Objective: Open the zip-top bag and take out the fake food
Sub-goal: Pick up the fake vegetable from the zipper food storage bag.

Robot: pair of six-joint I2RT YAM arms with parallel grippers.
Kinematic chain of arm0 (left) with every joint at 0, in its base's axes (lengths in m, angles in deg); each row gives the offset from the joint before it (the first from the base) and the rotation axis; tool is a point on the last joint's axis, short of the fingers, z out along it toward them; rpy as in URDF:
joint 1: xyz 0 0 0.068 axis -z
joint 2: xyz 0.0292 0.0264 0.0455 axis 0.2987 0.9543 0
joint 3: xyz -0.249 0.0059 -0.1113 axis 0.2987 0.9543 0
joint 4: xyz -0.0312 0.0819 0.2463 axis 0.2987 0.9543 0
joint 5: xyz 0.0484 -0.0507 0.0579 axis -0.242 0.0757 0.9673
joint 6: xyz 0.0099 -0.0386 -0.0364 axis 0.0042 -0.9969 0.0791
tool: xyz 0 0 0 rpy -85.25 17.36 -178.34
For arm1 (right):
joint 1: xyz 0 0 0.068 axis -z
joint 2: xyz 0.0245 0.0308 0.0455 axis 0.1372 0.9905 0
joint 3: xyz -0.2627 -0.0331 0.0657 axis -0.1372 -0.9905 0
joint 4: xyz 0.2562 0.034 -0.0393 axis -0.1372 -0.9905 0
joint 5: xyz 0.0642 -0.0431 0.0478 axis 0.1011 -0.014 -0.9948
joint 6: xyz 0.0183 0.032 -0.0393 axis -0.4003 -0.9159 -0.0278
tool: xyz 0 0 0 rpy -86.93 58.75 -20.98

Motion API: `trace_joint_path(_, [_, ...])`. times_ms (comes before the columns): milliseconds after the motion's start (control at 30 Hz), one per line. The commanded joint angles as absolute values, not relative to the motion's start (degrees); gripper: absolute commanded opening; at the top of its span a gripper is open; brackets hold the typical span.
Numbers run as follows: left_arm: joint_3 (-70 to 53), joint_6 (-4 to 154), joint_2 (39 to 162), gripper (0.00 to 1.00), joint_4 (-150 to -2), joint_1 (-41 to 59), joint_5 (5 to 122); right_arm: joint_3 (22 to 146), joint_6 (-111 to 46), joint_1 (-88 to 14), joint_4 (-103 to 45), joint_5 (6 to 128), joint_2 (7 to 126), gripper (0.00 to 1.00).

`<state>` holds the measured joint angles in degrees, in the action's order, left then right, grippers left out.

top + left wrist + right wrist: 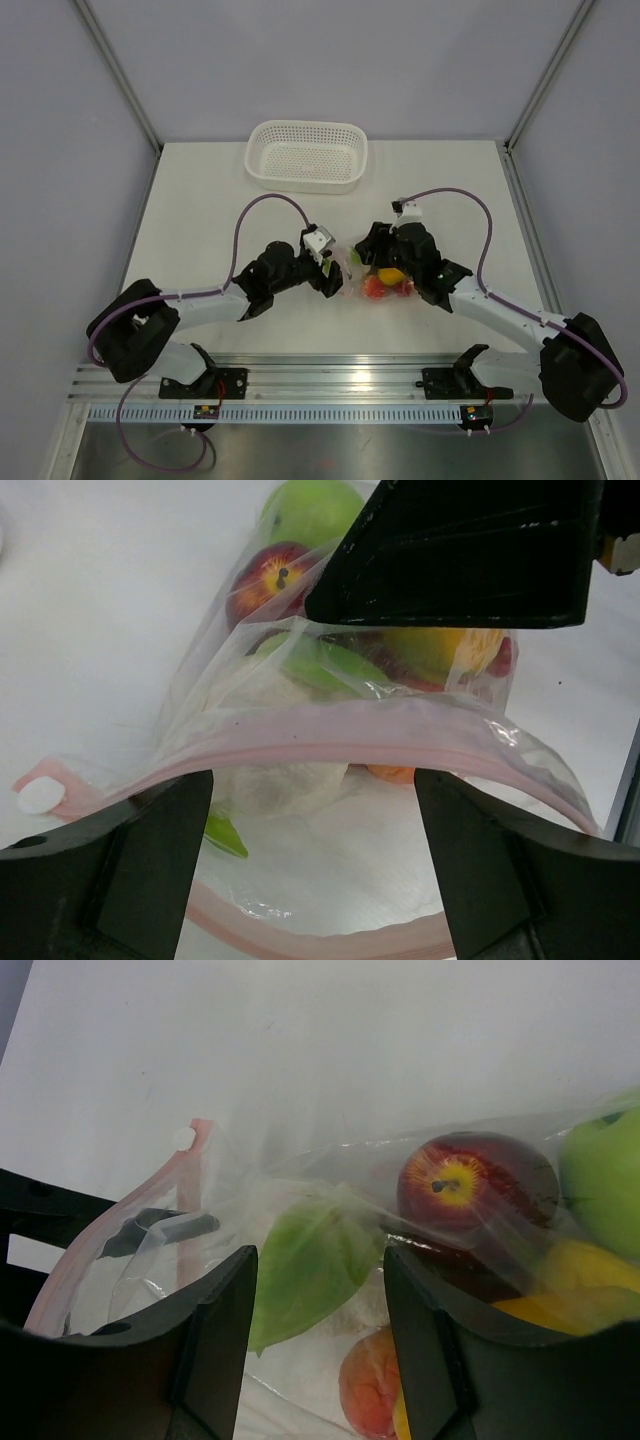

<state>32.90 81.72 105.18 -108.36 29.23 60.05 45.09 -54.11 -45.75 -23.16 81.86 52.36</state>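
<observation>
Zip-top bag [330,810]: mouth parted, fake food [262,580] inside, removal pending. Left fingers [130,880] released around zip strip [400,725]; right fingers [200,1360]: grasp cannot be determined.

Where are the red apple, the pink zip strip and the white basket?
red apple [470,1188]: right wrist view, top by stem
pink zip strip [400,725]: left wrist view, middle of strip
white basket [305,185]: top external view, near wall

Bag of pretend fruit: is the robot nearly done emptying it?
Not yet. Done: the clear plastic zip-top bag with the pink strip looks open at its mouth. In hand: the open left gripper straddles that strip. Left: the glossy plastic fake food, like the red apple, sits inside.
</observation>
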Motion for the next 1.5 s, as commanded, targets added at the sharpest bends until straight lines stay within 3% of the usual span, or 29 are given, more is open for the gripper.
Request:
trace_joint_path(0, [30.5, 82.0, 106.4, 0.86, -112.2, 29.1, 59.2, 48.1, -54.5, -45.6, -23.9, 79.0, 53.6, 0.60])
trace_joint_path(467, [30.8, 82.0, 107.1, 0.90, -113.3, 29.0, 60.7, 46.9, -64.6, -42.0, -13.4, 56.4, 61.2, 0.57])
trace_joint_path(633, [30.4, 81.9, 107.7, 0.91, -113.3, 29.0, 62.2, 45.3, -64.1, -42.0, -12.5, 58.4, 57.5, 0.56])
trace_joint_path(1000, [29.9, 81.9, 109.2, 0.86, -110.9, 29.0, 66.4, 46.5, -57.6, -42.0, -24.7, 76.7, 49.2, 0.55])
trace_joint_path(1467, [28.6, 83.0, 112.6, 0.89, -111.4, 29.1, 65.6, 54.4, -54.1, -42.2, -33.3, 77.5, 63.3, 0.55])
